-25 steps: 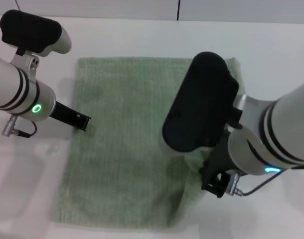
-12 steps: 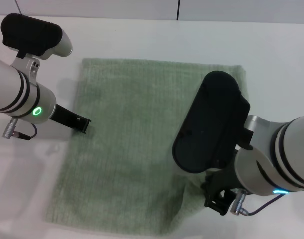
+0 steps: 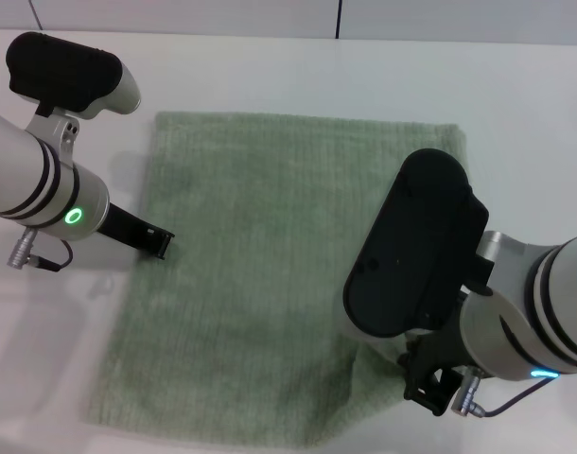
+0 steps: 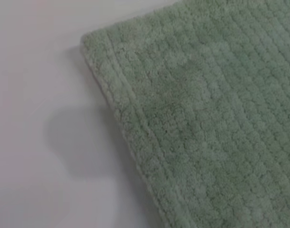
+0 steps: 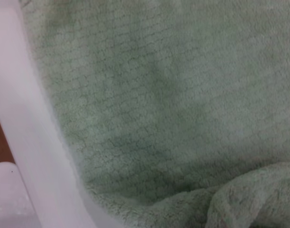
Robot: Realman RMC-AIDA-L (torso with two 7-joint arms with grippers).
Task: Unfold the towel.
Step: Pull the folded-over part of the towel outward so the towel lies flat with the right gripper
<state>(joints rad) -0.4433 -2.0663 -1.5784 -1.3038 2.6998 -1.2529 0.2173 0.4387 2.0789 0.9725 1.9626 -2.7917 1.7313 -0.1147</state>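
Right claw [image 3: 430,378] | grip unreadable | over towel [image 3: 260,274] near-right corner

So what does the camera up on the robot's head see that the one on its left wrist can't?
Only the head view shows both arms: the left gripper at the towel's left edge, the right gripper over its near right corner, where the cloth is bunched. It also takes in nearly the whole towel.

Only the left wrist view shows one rounded towel corner up close, with its ribbed weave and border.

Both show the pale green towel lying on the white table.
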